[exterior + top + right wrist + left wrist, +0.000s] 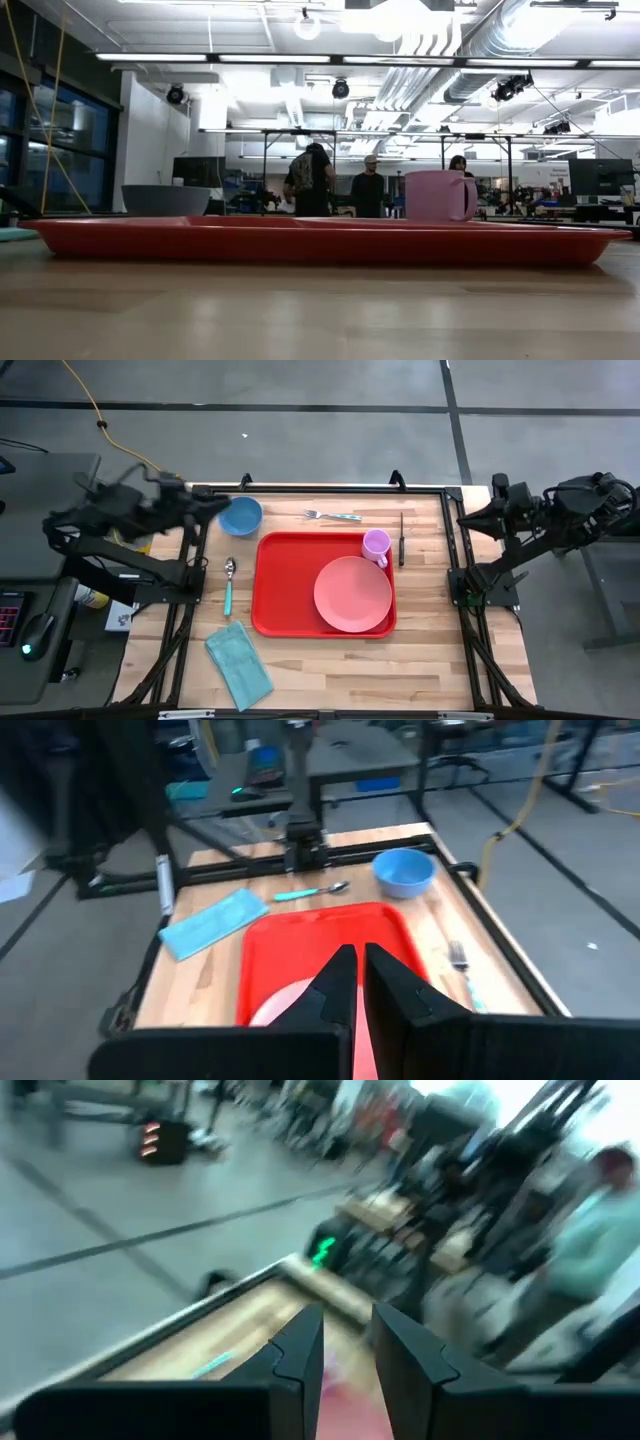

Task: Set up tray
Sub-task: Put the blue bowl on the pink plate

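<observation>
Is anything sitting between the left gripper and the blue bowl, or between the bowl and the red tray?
Nothing visible does. The left gripper hangs well above the level of the blue bowl, with no item between them. Only bare wood lies between the bowl and the red tray, whose left half is open; the spoon lies off to the side.

A red tray (285, 585) on a pale striped-wood table (420, 650) carries a pink plate (352, 594) and a lilac-pink mug (376, 546). Left of the tray lie a blue bowl (240, 515), a teal-handled spoon (229, 585) and a teal cloth (240, 664); beyond it, a teal-handled fork (333, 515); right, a black knife (402, 538).
</observation>
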You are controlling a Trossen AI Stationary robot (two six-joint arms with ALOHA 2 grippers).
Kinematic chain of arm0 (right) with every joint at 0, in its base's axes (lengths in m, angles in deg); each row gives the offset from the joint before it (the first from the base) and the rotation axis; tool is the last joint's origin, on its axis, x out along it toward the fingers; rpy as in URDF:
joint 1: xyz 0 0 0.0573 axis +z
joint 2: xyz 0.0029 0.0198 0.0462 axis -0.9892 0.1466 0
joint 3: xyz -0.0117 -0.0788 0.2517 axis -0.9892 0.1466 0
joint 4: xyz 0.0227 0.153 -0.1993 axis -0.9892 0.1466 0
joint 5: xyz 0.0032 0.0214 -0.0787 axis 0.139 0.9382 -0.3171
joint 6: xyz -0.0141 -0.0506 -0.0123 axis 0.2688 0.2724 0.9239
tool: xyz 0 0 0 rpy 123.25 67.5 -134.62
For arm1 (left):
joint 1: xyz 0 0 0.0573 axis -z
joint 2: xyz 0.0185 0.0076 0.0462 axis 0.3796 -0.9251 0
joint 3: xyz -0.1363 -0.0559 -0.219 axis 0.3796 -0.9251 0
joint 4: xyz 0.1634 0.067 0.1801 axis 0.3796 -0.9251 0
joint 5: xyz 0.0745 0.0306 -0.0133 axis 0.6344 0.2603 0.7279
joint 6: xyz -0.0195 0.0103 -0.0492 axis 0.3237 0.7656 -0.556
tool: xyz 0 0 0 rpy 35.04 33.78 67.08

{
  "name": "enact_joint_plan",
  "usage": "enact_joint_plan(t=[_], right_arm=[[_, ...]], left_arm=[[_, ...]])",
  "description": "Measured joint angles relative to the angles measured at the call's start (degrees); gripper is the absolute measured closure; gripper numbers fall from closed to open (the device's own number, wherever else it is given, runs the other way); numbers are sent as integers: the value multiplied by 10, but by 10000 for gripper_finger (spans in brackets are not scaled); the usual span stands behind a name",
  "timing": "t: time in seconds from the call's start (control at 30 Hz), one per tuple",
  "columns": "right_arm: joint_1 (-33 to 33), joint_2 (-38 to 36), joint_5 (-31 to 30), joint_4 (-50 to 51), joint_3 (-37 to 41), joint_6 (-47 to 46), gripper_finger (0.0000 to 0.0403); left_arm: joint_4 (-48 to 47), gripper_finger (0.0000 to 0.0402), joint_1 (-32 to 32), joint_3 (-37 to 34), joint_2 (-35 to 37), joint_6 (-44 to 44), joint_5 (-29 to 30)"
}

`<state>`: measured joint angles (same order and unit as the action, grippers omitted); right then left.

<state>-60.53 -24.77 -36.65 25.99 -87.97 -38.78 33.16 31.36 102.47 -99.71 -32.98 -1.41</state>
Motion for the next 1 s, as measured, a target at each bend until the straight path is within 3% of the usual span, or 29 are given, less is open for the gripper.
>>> enact_joint_plan(t=[0.13,0.3,0.5,0.67,1.0], right_arm=[[0,3,-46,0,0,-21,403],[0,13,-83,-1,0,-42,403],[0,35,-112,-1,0,-64,403],[0,55,-121,-1,0,-82,403],[0,89,-117,-3,0,-101,403]], left_arm=[[-254,282,0,169,-40,-4,58],[-469,282,0,350,-98,3,136],[-476,283,0,457,-111,160,218],[-482,304,0,476,-102,250,257],[-481,356,0,478,-131,348,174]])
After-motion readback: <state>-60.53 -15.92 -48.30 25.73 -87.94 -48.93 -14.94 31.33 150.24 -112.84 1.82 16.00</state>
